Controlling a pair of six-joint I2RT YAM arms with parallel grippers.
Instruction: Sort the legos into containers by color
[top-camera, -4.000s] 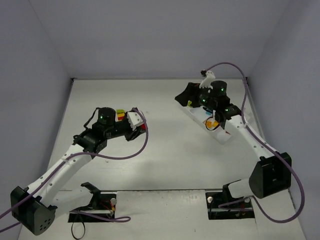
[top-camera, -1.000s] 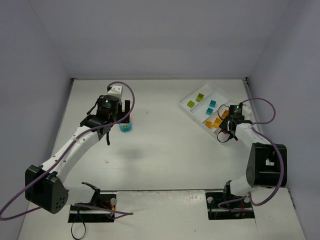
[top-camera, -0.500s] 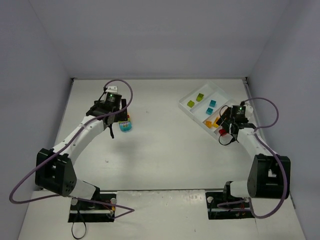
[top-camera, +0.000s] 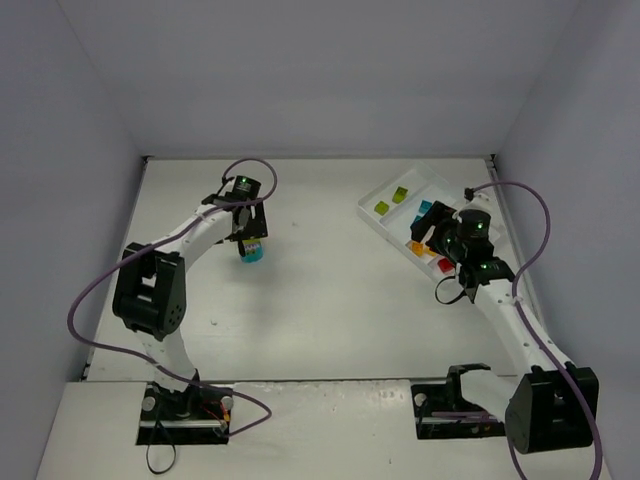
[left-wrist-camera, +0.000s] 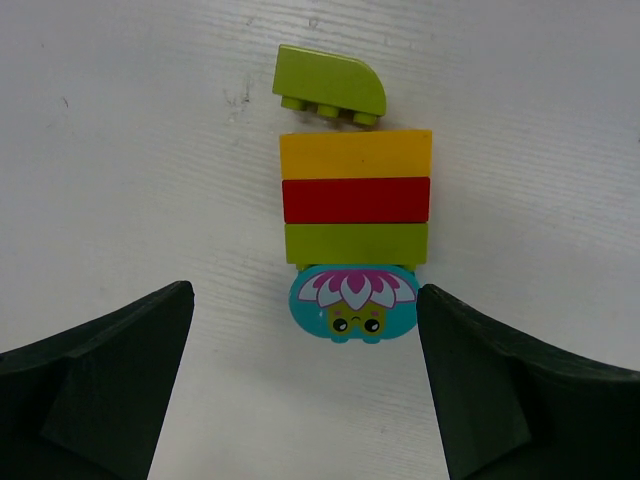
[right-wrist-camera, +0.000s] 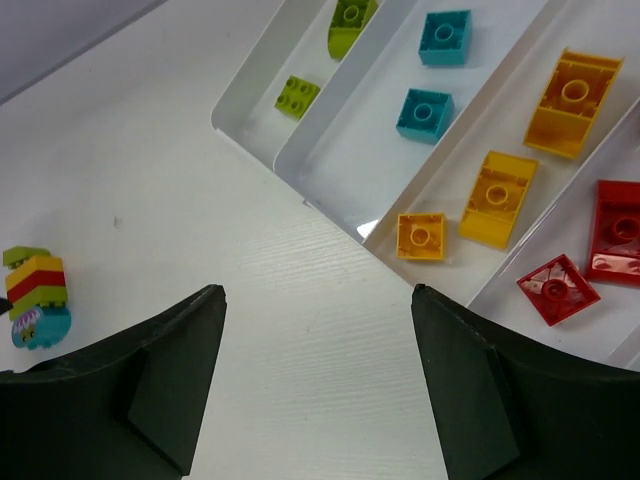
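Note:
A stack of legos (left-wrist-camera: 355, 200) lies on the table: yellow, red, lime green, then a teal piece (left-wrist-camera: 352, 305) with a flower face. A loose lime green curved brick (left-wrist-camera: 330, 88) lies just beyond it. My left gripper (left-wrist-camera: 305, 400) hangs open over the stack's teal end, its fingers wide of it; the stack (top-camera: 252, 250) also shows under that gripper (top-camera: 248, 228) from above. The white containers tray (right-wrist-camera: 350, 170) holds green (right-wrist-camera: 297, 96), teal (right-wrist-camera: 425, 113), yellow (right-wrist-camera: 497, 198) and red (right-wrist-camera: 557, 290) bricks, one colour per compartment. My right gripper (right-wrist-camera: 318, 380) is open and empty over the tray (top-camera: 437, 185).
White walls close the table at the back and on both sides. The right arm's purple cable (top-camera: 520, 190) loops over the tray's right side. The stack (right-wrist-camera: 38, 297) shows small at the left edge of the right wrist view.
The right gripper has drawn back from the tray's near end. The left arm has swung its open gripper over the stack.

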